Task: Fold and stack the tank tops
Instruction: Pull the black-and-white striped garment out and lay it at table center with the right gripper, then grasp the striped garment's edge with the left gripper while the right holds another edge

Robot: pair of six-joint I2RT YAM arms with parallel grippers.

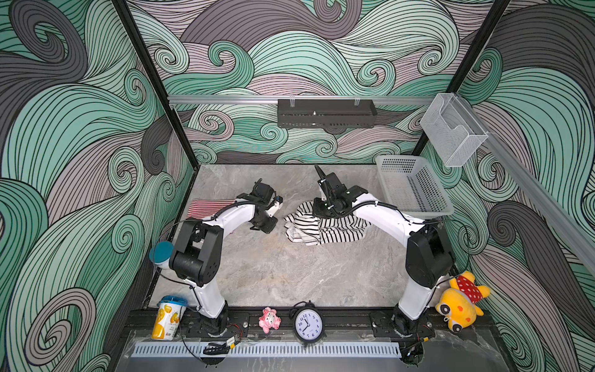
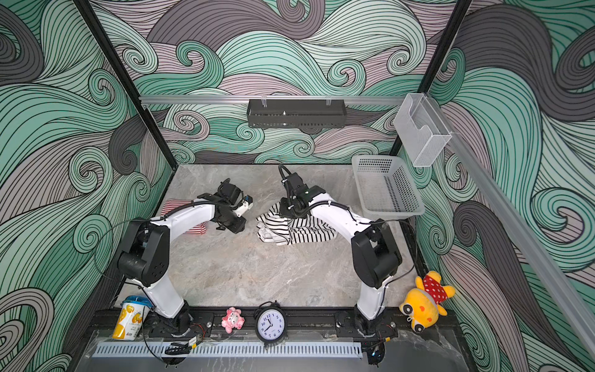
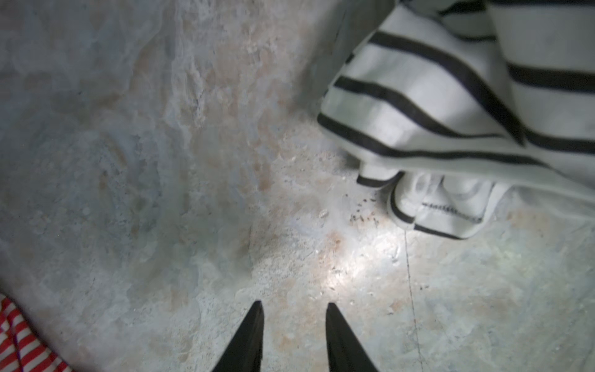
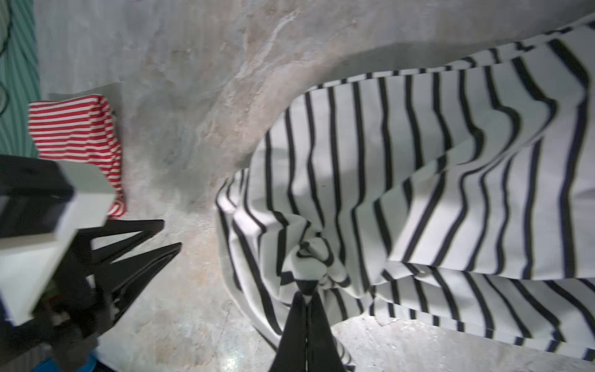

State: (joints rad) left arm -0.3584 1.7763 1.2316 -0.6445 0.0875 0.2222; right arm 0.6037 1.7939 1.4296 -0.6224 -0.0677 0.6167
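The black-and-white striped tank top (image 1: 325, 230) (image 2: 296, 230) lies crumpled right of the table's middle. My right gripper (image 4: 304, 291) is shut on a bunched fold of it (image 4: 386, 161); in both top views the wrist hides the fingers. The red-and-white striped tank top (image 1: 206, 207) (image 4: 77, 132) lies folded at the left, partly under the left arm. My left gripper (image 3: 293, 306) (image 4: 170, 235) stands open over bare table between the two tops, nothing between its fingers. An edge of the striped top (image 3: 434, 96) and a corner of the red one (image 3: 22, 338) show in the left wrist view.
A white perforated basket (image 1: 418, 212) stands at the back right. Along the front rail sit a yellow can (image 1: 167, 317), a pink toy (image 1: 269, 319), a clock (image 1: 308, 325) and a yellow plush (image 1: 460, 302). A black shelf (image 1: 326, 112) hangs on the back wall.
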